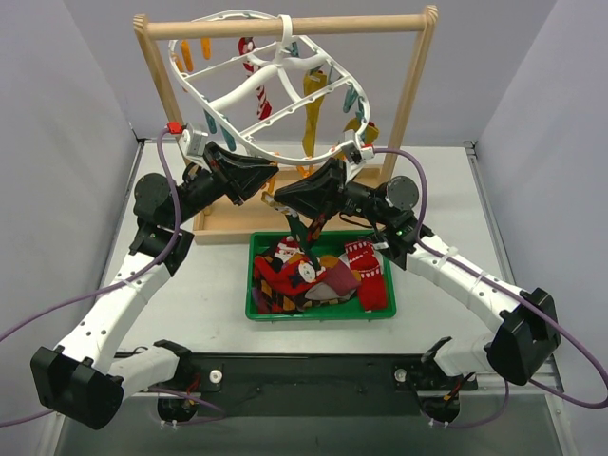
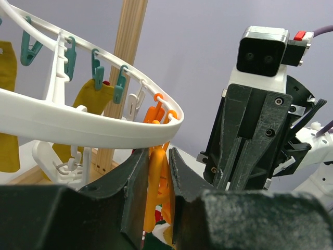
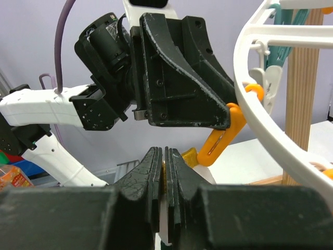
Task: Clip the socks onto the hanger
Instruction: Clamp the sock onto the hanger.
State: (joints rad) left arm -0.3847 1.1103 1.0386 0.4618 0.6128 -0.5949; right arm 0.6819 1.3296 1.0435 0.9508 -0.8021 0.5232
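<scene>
The left claw (image 2: 156,179) pinched an orange clip (image 2: 156,115) on the hanger (image 2: 78,127); the right claw (image 3: 165,169) was clamped on a sock (image 1: 300,233).

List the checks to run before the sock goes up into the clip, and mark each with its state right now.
1. Left gripper pinching the orange clip: ok, a finger on each side.
2. Clip mouth spread for the sock: cannot tell, the mouth is hidden.
3. Right gripper shut on the sock: ok, thin fabric sits between closed jaws.
4. Sock at the clip: not ok, the clip hangs above and beside the right fingertips, apart from them.
5. Hanger hooked on the wooden bar: ok.
</scene>
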